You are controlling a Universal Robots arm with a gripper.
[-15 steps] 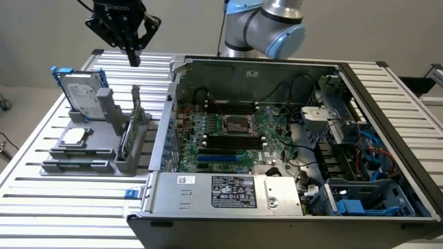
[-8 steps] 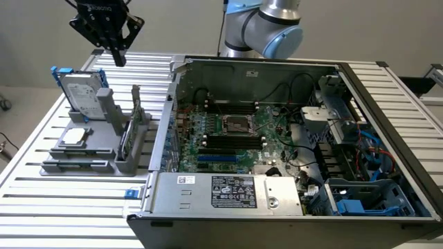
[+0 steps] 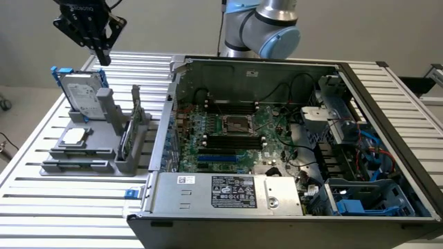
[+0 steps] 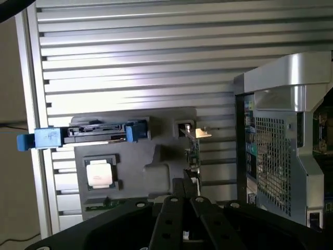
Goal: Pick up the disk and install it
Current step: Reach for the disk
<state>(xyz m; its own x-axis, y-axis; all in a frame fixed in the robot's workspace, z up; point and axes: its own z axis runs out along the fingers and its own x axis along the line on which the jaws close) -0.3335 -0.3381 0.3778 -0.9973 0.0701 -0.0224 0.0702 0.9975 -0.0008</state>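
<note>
The gripper [image 3: 104, 57] hangs above the disk [image 3: 82, 96], clear of it, fingers pressed together and empty. The disk stands upright in a grey holder [image 3: 83, 162].

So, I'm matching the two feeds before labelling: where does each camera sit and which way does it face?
Exterior view: raised off the arm, looking down at the slatted table, the open computer case and the disk standing in its grey stand; the arm and claw show at the top.
Wrist view: on the wrist, looking down past the claw onto the disk's edge.
Shared: disk, stand, case, table.
</note>
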